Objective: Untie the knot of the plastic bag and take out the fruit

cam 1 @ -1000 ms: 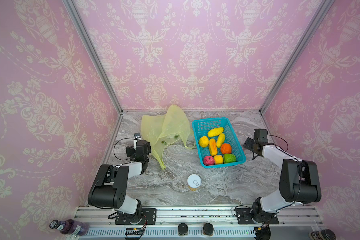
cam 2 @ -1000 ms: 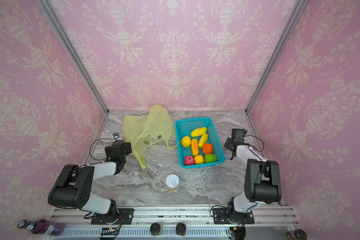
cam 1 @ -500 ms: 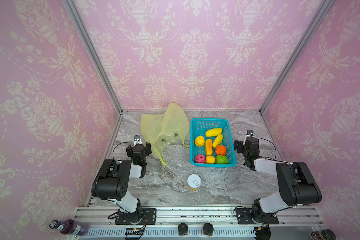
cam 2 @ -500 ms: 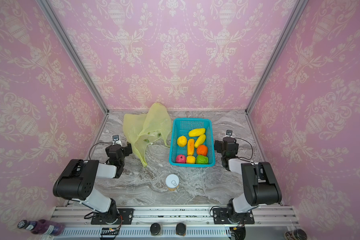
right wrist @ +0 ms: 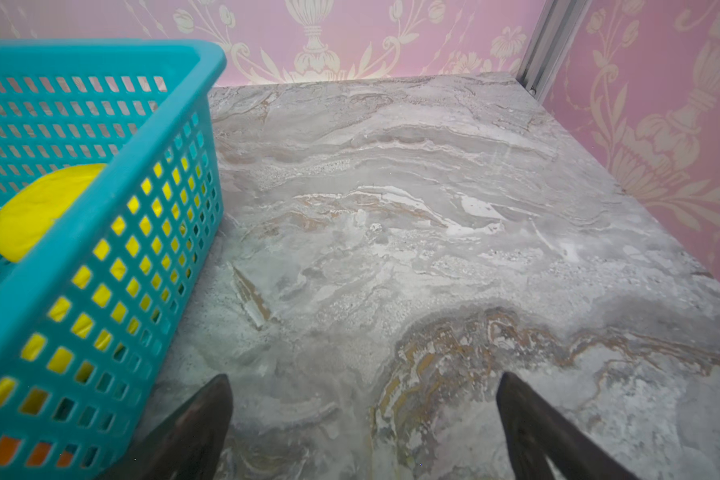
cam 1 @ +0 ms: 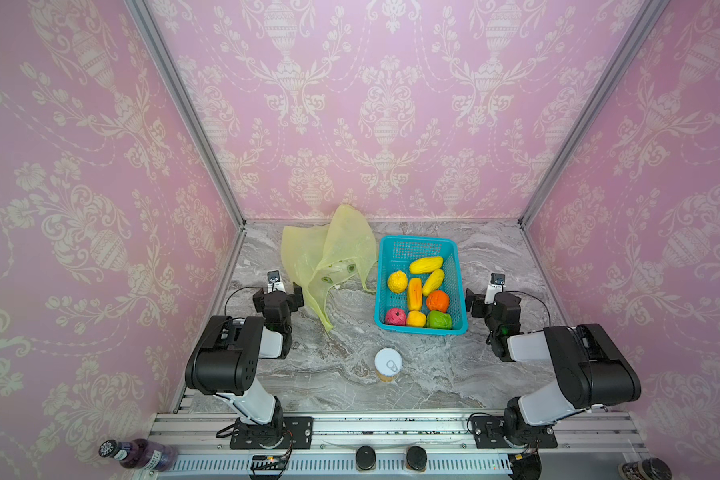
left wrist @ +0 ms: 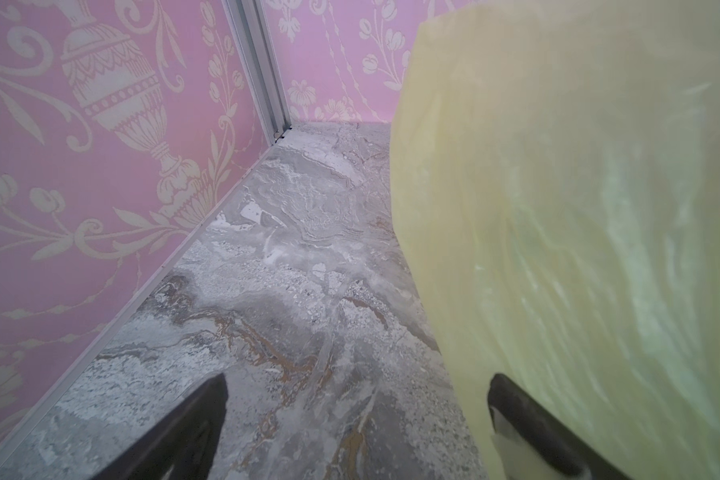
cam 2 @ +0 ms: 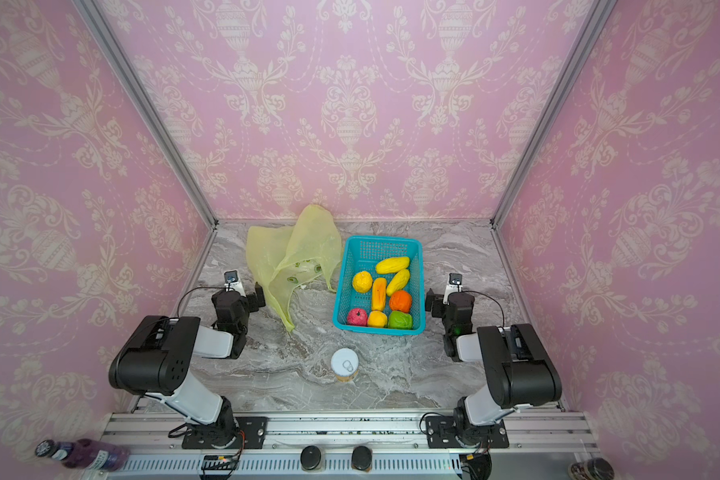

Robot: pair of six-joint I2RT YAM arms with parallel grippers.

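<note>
Fingers [right wrist: 196,428] apart above grey marble tabletop [cam 1: 341,374], pink damask walls [cam 1: 391,104] around

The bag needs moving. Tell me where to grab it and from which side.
Grip the bag at its narrow tail trailing toward the front, coming from the left: it lies bunched and thin, and the open left gripper sits right beside it.

Legible text: none is found | plastic bag [cam 1: 329,253]: green and dark marks are printed, not readable | bottle [cam 1: 136,453]: label is blurred, not readable
</note>
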